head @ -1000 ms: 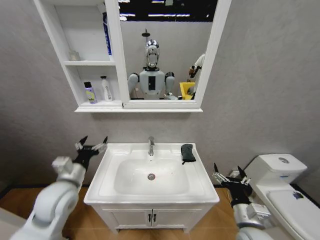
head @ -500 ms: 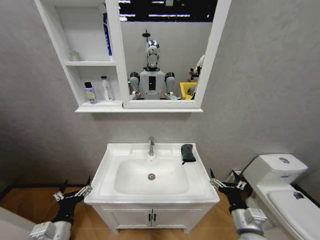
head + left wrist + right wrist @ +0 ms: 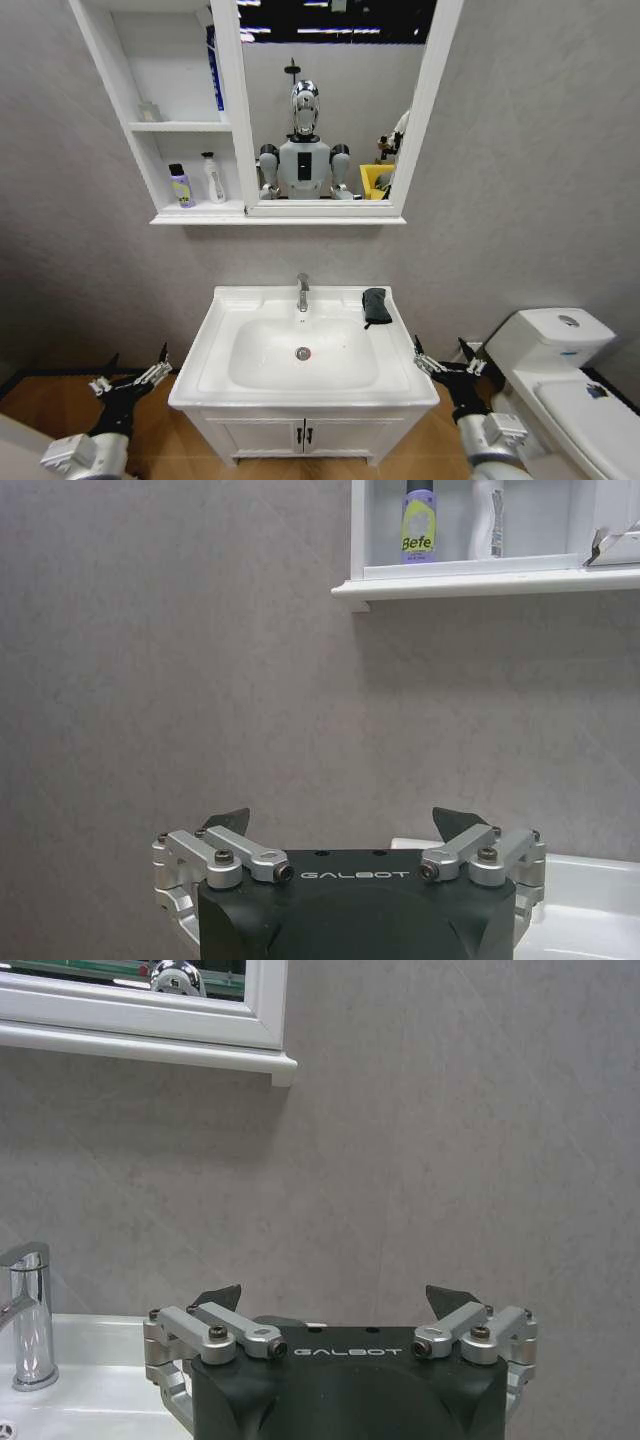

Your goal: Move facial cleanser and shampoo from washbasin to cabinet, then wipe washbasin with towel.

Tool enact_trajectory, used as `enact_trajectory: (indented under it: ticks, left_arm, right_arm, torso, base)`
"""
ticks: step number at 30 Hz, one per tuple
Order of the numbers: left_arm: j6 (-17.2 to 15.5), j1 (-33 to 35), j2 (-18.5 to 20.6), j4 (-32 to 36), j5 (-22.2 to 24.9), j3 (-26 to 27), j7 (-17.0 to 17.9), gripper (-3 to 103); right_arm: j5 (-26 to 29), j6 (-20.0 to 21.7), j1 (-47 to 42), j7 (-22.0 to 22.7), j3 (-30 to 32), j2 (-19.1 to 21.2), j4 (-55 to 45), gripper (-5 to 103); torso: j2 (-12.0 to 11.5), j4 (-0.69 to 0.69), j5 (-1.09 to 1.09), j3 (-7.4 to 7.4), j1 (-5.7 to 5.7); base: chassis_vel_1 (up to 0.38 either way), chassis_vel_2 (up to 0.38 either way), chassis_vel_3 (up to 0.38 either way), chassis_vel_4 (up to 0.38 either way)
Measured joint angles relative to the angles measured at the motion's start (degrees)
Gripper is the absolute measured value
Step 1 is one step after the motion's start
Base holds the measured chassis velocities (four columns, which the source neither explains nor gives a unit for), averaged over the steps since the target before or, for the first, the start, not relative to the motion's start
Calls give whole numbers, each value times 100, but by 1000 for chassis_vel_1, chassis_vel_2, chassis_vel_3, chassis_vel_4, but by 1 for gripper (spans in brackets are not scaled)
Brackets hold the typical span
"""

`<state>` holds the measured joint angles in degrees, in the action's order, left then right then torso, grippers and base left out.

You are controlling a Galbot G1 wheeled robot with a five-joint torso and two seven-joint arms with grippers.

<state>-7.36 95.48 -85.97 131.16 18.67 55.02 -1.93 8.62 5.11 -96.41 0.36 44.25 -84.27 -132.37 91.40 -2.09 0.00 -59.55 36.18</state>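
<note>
Already both bottles [image 3: 196, 180] stand on the cabinet [image 3: 180, 212] shelf — only wiping remains, seemingly. Left gripper [image 3: 128, 378] and right gripper [image 3: 444, 360] hang low beside the washbasin [image 3: 225, 300], jaws wide, empty — the towel [image 3: 375, 305] lies by the tap [image 3: 302, 291].

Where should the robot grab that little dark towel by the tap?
Probably from above, pinching the towel across its narrow width near the middle. It lies flat and folded on the washbasin rim right of the tap, with no raised edge to catch from the side. The right gripper, open beside the basin, is nearer.
</note>
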Motion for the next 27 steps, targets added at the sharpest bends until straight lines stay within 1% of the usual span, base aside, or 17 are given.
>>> enact_trajectory:
  ticks: [9,17,19,20,21,22,23,25,26,27]
  left_arm:
    - [-10,-14,8,-4,6,-15,7,100]
    - [-15,-20,11,-6,11,-21,11,100]
    - [-16,-21,12,-6,13,-23,12,100]
    - [-16,-21,12,-6,13,-23,12,100]
    - [-17,-22,13,-6,13,-24,13,100]
    - [-18,-22,14,-7,13,-25,15,100]
    - [-18,-22,14,-7,13,-25,15,100]
    - [-18,-22,14,-7,13,-25,15,100]
    - [-19,-22,15,-7,13,-24,17,100]
    - [-19,-22,15,-7,13,-24,17,100]
  right_arm:
    - [-6,-89,-86,-111,17,-49,34,100]
    - [10,-9,19,-6,-25,-9,145,100]
    - [142,207,291,129,-62,126,315,100]
    - [142,207,291,129,-62,126,315,100]
    - [364,396,501,226,-80,243,438,100]
    - [804,719,764,349,-98,429,596,100]
    - [804,719,764,349,-98,429,596,100]
    - [1515,1202,1178,552,-44,830,915,100]
    - [1644,1320,1287,583,29,992,1040,100]
    - [1644,1320,1287,583,29,992,1040,100]
  torso:
    - [0,0,0,0,-1]
    - [0,0,0,-1,1]
    - [-2,1,0,-2,5]
    - [-2,1,0,-2,5]
    - [-3,0,1,-2,6]
    - [-3,-1,3,-2,5]
    - [-3,-1,3,-2,5]
    - [-2,-4,2,-1,1]
    - [-1,-1,1,-1,-1]
    - [-1,-1,1,-1,-1]
  base:
    - [0,0,0,0]
    - [-77,86,67,-61]
    - [-92,91,74,-80]
    - [-49,78,74,-71]
    - [-49,47,53,-71]
    - [0,0,0,0]
    - [0,0,0,0]
    - [0,0,0,0]
    - [0,0,0,0]
    - [0,0,0,0]
